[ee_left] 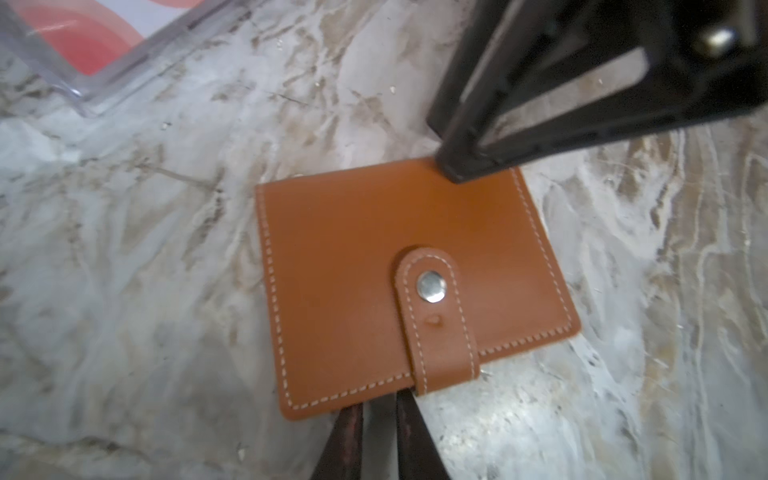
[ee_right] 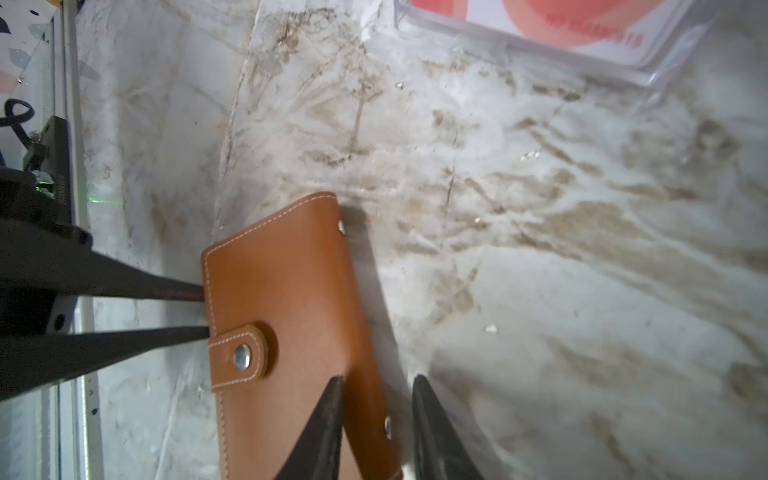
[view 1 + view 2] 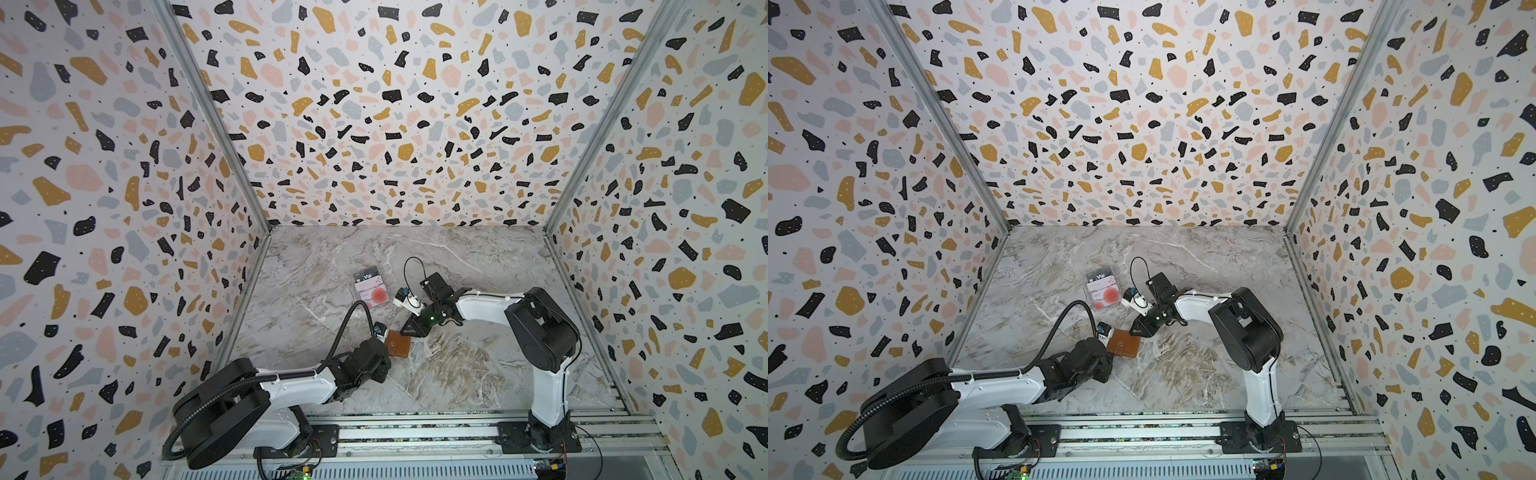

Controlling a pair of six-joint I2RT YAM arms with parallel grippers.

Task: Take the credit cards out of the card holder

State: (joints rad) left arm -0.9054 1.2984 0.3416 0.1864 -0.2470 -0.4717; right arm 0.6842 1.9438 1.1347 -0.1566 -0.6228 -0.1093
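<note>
Card holder [image 1: 353, 270] between narrow left tool [image 1: 379, 401] at strap edge and half-open right tool [image 2: 376, 380] astride spine.

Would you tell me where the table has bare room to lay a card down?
Bare marble lies between the card holder and the right arm's base, and behind the clear case up to the back wall. It is crowded around the card holder, where the left fingers and right fingers meet.

Clear plastic case [image 1: 112, 79] on marble tabletop [image 3: 478, 374]
</note>
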